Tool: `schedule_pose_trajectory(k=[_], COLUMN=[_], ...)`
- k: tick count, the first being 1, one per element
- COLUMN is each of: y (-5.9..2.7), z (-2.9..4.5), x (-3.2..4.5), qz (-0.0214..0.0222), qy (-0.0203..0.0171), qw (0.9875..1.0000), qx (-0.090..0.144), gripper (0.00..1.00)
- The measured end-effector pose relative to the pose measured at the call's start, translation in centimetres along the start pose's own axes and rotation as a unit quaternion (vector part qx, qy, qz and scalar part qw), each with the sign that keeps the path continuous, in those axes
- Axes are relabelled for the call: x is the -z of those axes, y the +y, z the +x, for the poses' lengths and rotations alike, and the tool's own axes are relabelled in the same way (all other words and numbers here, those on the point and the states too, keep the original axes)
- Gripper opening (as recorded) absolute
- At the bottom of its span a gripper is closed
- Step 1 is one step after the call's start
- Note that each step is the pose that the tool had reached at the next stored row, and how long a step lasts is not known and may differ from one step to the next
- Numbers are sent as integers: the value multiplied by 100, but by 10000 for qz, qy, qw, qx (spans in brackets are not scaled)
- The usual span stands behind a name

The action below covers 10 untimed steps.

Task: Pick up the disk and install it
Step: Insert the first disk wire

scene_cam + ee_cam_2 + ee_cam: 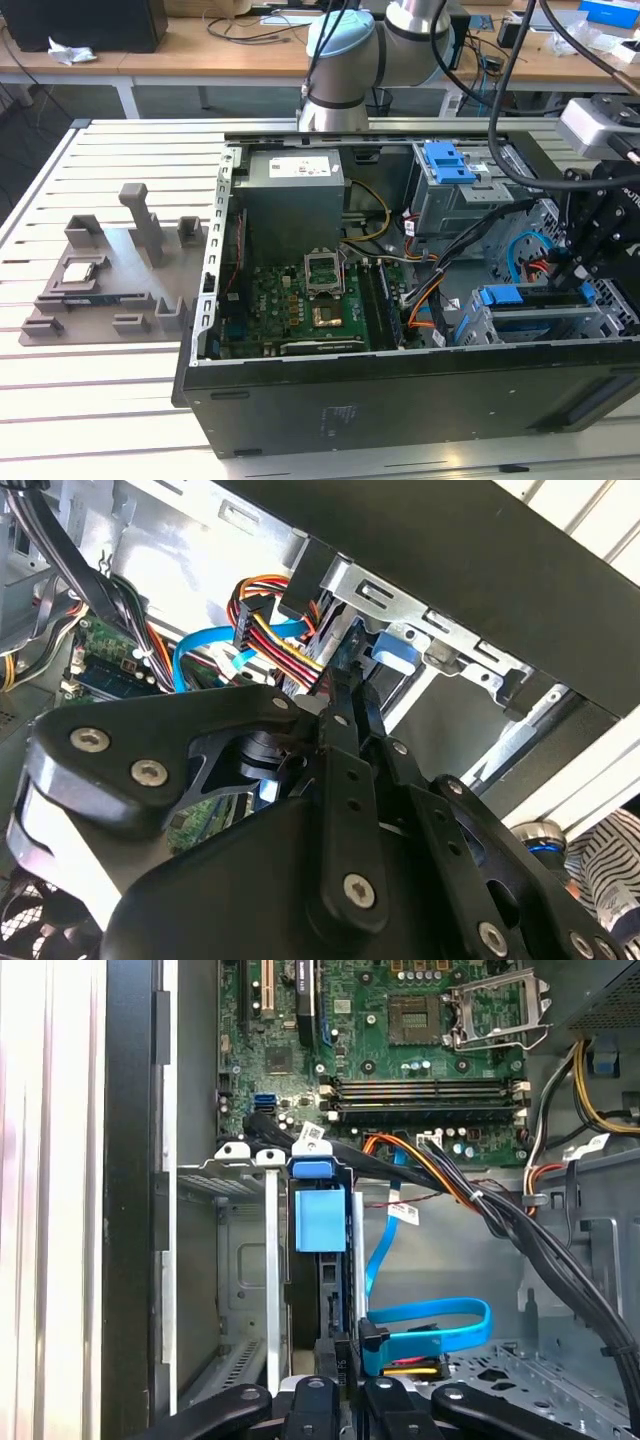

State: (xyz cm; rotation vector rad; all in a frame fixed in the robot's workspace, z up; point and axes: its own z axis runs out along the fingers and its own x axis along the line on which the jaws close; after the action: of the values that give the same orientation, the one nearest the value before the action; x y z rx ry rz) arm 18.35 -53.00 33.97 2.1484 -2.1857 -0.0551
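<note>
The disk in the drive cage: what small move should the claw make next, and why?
Probably a slow, short press along the slot: the disk already stands on edge inside the drive cage, the claw is at its end, and full seating isn't visible.

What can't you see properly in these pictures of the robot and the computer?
- Disk: in the first wrist view it sits edge-on in its bay, so its label is hidden; just the blue carrier shows.
- Gripper: in the exterior view it is a dark shape over the drive cage, with cables across it.
- Gripper tips: in the second wrist view the gripper's own black linkage covers them, so whether they grip the disk cannot be told.
</note>
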Motion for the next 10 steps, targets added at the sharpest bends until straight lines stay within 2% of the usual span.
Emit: schedule_pose_trajectory(k=[4,10], y=[-4,-5], z=[0,0], x=[-66,-81], qz=[0,-1], qy=[4,-9], qw=[10000,10000], qx=[-1,0], gripper=[16,18])
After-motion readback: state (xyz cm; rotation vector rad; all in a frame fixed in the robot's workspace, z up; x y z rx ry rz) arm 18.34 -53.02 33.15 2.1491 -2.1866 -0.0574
